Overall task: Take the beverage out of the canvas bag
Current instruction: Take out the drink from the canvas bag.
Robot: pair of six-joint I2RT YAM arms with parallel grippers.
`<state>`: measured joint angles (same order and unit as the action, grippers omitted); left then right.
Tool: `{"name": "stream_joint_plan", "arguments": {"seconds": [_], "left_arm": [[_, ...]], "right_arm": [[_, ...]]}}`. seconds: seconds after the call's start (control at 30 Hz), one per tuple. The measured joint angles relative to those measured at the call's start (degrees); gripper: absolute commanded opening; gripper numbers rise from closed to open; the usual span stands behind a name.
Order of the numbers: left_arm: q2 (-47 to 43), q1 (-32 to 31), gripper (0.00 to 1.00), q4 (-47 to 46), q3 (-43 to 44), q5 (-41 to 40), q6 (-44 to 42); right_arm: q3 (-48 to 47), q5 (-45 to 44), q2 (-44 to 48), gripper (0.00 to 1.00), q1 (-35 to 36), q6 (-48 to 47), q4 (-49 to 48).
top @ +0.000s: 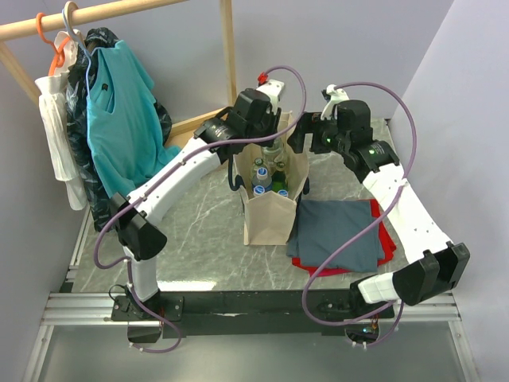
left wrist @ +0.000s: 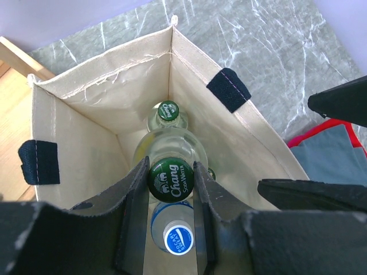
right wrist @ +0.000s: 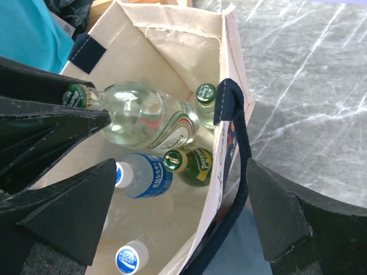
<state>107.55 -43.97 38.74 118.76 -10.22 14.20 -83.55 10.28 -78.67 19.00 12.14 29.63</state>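
The beige canvas bag [top: 270,219] stands upright mid-table with navy handles. Inside it are several bottles. My left gripper [top: 269,151] is over the bag's mouth. In the left wrist view the left gripper [left wrist: 171,169] is shut on the green cap of a clear Chang soda water bottle [left wrist: 171,179], which sits higher than the others. The right wrist view shows this bottle [right wrist: 143,117] tilted, above a Perrier bottle [right wrist: 198,166] and Pocari Sweat bottles [right wrist: 143,177]. My right gripper [right wrist: 181,163] is open, straddling the bag's right wall [right wrist: 232,86] and handle [right wrist: 232,172].
A folded grey-blue cloth [top: 338,231] on a red one lies right of the bag. Clothes hang on a wooden rail [top: 119,127] at the far left. A second green-capped bottle [left wrist: 168,112] stands at the bag's far corner.
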Motion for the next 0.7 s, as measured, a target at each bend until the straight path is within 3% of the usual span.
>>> {"name": "stream_joint_plan", "arguments": {"seconds": [0.7], "left_arm": [[0.0,0.0,0.01,6.5,6.4,-3.3,-3.1]], "right_arm": [[3.4,2.8,1.7,1.00,0.0,0.0,-1.7]]}}
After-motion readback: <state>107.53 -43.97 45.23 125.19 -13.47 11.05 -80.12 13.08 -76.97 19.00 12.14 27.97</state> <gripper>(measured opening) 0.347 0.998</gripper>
